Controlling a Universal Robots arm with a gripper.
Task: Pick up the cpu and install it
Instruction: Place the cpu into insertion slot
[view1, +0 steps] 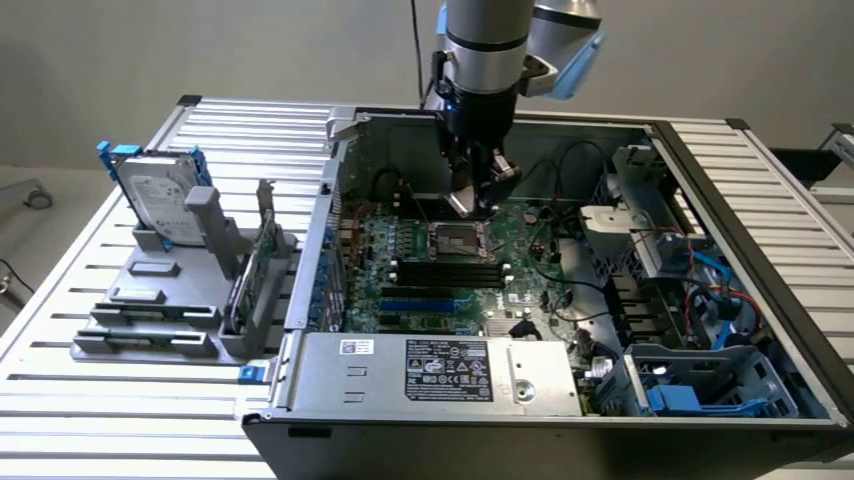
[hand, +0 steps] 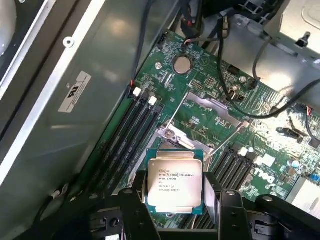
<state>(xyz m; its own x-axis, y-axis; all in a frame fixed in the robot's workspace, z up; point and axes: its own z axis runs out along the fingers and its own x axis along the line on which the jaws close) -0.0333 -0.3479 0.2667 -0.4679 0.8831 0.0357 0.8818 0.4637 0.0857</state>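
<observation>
The cpu (hand: 174, 182), a flat square chip with a silver-grey printed top on a green edge, hangs between the two dark fingers (hand: 136, 200) of my gripper (hand: 174, 202), which is shut on its sides. It is held above the motherboard, close to the open metal-framed socket (hand: 200, 125). In the exterior view my gripper (view1: 474, 200) reaches down into the open computer case, just above and behind the socket (view1: 454, 240).
Black memory slots (view1: 447, 272) lie next to the socket, with loose black cables (view1: 587, 290) to the exterior view's right. A power supply (view1: 441, 370) fills the case's front. A hard drive with a blue bracket (view1: 158, 205) stands in a grey rack (view1: 147, 300) outside the case.
</observation>
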